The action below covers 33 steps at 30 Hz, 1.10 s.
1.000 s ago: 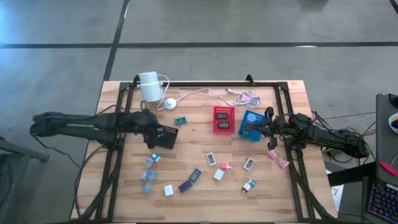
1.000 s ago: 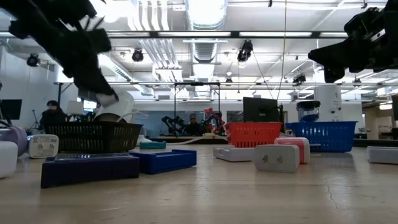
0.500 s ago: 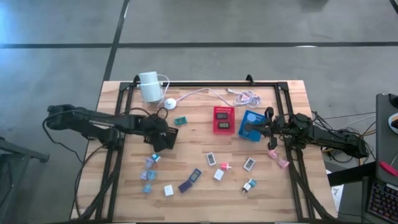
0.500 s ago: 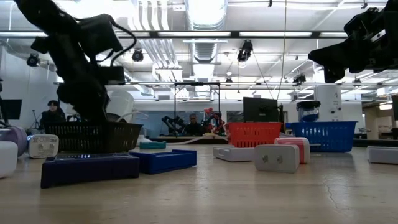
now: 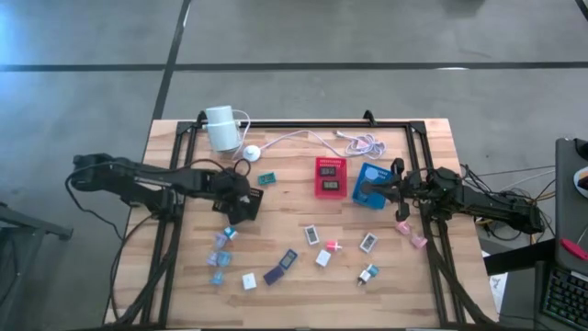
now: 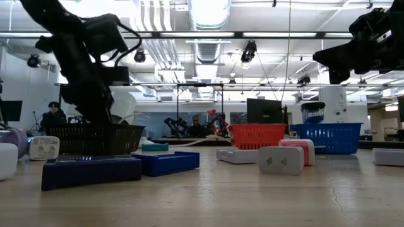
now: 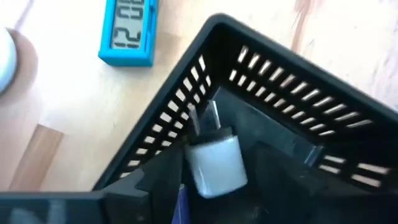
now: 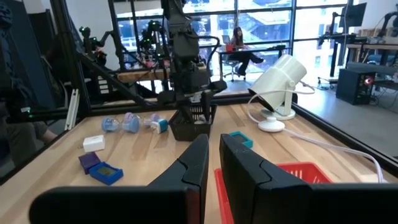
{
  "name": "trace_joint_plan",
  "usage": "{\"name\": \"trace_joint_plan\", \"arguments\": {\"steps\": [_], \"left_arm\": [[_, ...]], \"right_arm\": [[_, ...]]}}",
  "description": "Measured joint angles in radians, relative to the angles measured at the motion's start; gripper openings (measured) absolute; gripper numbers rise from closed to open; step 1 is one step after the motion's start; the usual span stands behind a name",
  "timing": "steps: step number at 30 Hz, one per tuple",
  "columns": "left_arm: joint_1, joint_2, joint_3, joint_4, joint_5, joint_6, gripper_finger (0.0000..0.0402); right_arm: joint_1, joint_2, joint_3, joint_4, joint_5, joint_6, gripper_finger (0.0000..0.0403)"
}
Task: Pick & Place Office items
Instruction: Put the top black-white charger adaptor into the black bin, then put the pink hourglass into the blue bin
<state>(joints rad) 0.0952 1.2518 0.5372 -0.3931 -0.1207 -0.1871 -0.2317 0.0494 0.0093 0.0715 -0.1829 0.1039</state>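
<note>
item: left gripper [image 5: 241,199], low over the black basket [image 7: 292,112]. the jaws look parted, no longer pinching; i judge the drop is under way.

item: white plug adapter [image 7: 214,163], just ahead of the jaws, inside the basket against its corner wall, prongs up.

risk: if i lift early the adapter may cling to a finger and ride out, or the fingers may snag the slotted wall and drag the basket.

item: teal lcd clock [image 7: 129,31], outside the basket, beyond the jaws.

item: right gripper [image 8: 212,163], jaws pressed together, empty, waiting above the blue basket [image 8: 295,180].
</note>
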Motion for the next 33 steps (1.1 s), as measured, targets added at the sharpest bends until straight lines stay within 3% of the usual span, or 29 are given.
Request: {"name": "trace_joint_plan", "arguments": {"steps": [7, 13, 21, 28, 33], "left_arm": [[0.0, -0.111, 0.105, -0.133, 0.0, 0.019, 0.0217], [-0.015, -0.337, 0.087, 0.052, 0.0, 0.123, 0.0152], [-0.015, -0.562, -0.105, 0.423, -0.04, 0.163, 0.0009], [-0.008, -0.655, -0.342, 0.769, -0.006, 0.197, 0.0008], [-0.003, -0.701, -0.454, 0.852, -0.005, 0.228, 0.0005]], "right_arm": [[0.0, -0.001, 0.0, -0.007, 0.0, -0.002, 0.0038], [0.0, -0.001, 0.0, -0.01, 0.0, -0.006, 0.0038], [0.0, 0.0, 0.0, -0.016, 0.0, -0.005, 0.0038], [0.0, -0.001, 0.0, -0.006, 0.0, 0.017, 0.0038], [0.0, -0.001, 0.0, -0.006, 0.001, 0.018, 0.0038]]}}
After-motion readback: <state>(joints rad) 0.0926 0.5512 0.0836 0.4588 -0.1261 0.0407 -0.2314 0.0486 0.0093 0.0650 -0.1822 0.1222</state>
